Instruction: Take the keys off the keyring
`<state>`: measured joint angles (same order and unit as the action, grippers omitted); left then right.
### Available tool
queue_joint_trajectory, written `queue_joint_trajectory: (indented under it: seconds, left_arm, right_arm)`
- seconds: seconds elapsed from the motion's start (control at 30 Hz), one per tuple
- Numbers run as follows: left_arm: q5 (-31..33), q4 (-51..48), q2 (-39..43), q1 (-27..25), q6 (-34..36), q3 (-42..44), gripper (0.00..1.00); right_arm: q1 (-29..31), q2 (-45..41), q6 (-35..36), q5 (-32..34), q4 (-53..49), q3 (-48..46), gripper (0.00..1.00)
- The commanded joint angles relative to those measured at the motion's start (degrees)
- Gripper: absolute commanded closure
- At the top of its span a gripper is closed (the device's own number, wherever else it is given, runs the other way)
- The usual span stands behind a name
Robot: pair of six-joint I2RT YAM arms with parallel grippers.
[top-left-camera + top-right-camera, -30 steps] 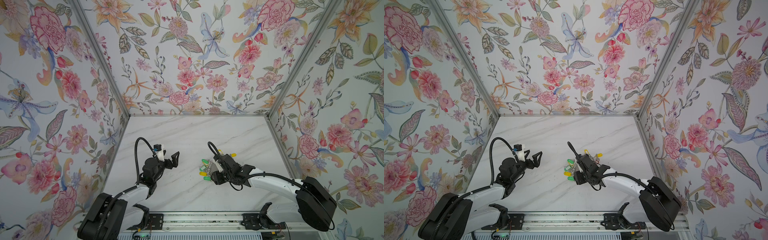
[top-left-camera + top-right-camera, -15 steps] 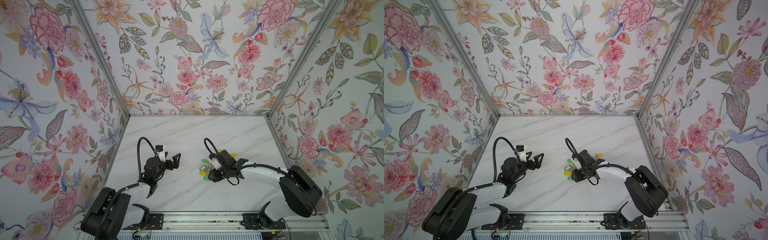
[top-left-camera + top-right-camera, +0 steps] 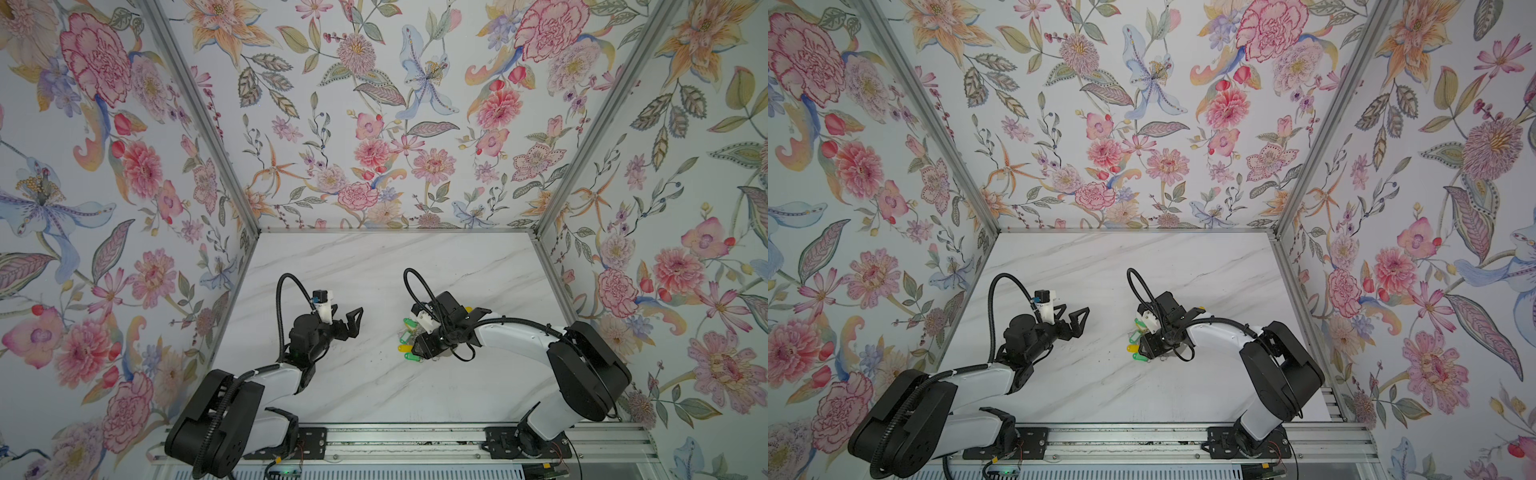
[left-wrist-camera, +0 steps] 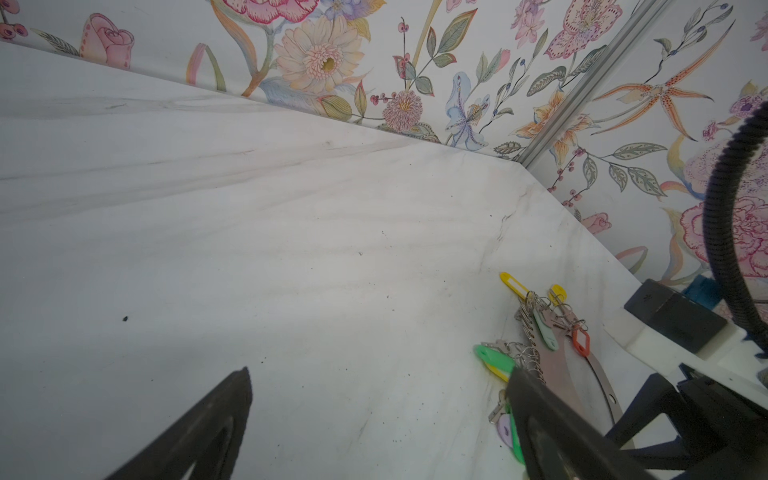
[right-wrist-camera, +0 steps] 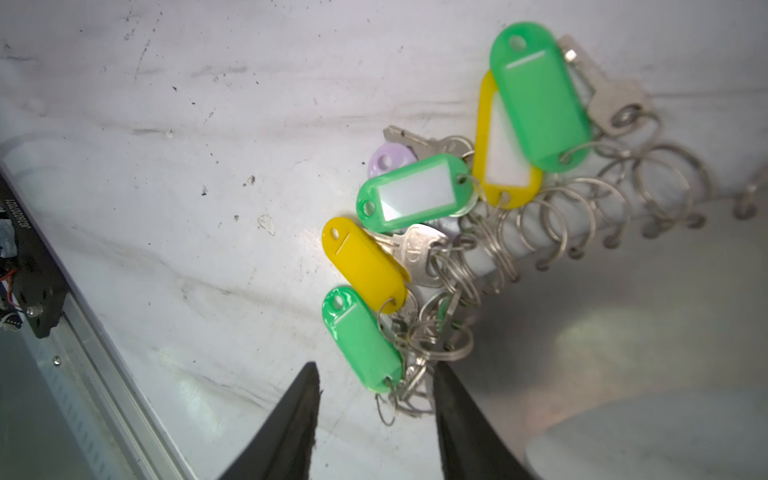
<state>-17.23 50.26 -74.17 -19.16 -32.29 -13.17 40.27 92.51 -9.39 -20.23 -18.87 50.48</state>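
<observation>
Several keys point(image 5: 415, 249), each on a small wire ring with an oval plastic tag, crowd the left rim of the keyring point(image 5: 623, 311). That flat grey hoop lies on the marble table point(image 3: 374, 270), right of centre in the near half, and in both top views it is mostly hidden under the right arm. The nearest green tag point(image 5: 361, 336) and a tangle of wire rings sit between the jaws of the right gripper point(image 5: 376, 370). Those jaws stand half apart, one close against the rings and the other clear of the tag, so nothing is clamped yet. The likely trouble is that closing here would catch a bundle of rings instead of one. A pull would then drag the whole hoop across the table, since nothing pins it down. The smooth tag could also slip out of the pinch. The right arm reaches leftward from its near-right base, forearm low and wrist tipped down onto the cluster. The left gripper point(image 3: 1071, 312) hangs above the table well to the left of the hoop, pointing towards it, jaws spread wide and empty, its arm folded back to the near-left base.
</observation>
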Motion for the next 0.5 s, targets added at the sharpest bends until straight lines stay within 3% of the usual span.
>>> queue_joint_trajectory:
  seconds: [0.0, 0.47]
  left_arm:
    - [-1.7, 1.9, -0.7, -0.4, -0.7, -1.6, 0.01]
    - [-3.7, 3.1, -2.9, -0.4, -0.7, -2.2, 0.01]
  right_arm:
    - [-0.3, 1.1, 3.2, -1.1, -3.9, 1.6, 0.53]
    - [-0.1, 5.9, 8.2, -5.8, -7.1, 4.7, 0.56]
